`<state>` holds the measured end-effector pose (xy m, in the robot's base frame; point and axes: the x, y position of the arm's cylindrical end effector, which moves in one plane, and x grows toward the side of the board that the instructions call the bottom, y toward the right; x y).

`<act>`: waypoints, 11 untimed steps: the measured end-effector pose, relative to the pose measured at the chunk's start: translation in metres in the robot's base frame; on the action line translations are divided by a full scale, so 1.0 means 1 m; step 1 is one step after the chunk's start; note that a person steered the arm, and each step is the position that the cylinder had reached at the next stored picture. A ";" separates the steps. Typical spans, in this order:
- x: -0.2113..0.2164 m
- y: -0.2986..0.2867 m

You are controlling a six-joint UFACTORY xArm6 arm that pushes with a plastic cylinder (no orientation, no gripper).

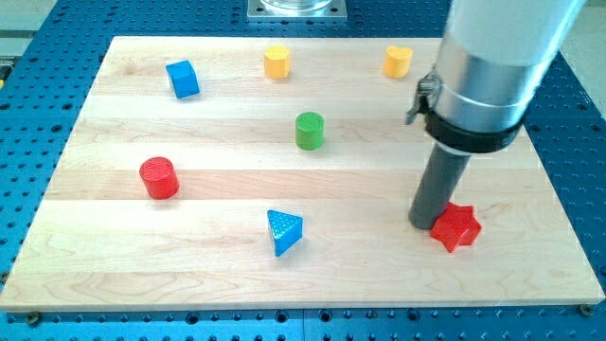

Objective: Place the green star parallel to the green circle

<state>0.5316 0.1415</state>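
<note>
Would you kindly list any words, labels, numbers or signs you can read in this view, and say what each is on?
None: no text, number or sign shows on the board, the blocks or the arm. The red star beside my tip is plain too.

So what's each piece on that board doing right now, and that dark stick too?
My tip: down on the wooden board, against the red star's left side.
Red star: flat, touching my tip.
Green cylinder: upright, alone mid-board.
Red cylinder: upright, at the view's left.
Blue triangle: flat, near the view's bottom.
Blue cube: untouched, upper left.
Yellow hexagon: near top edge.
Yellow heart: near top edge.
Green star: not in view.
</note>
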 end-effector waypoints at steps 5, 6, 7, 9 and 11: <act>-0.023 -0.036; -0.023 -0.017; -0.067 0.048; -0.196 0.125; -0.100 0.046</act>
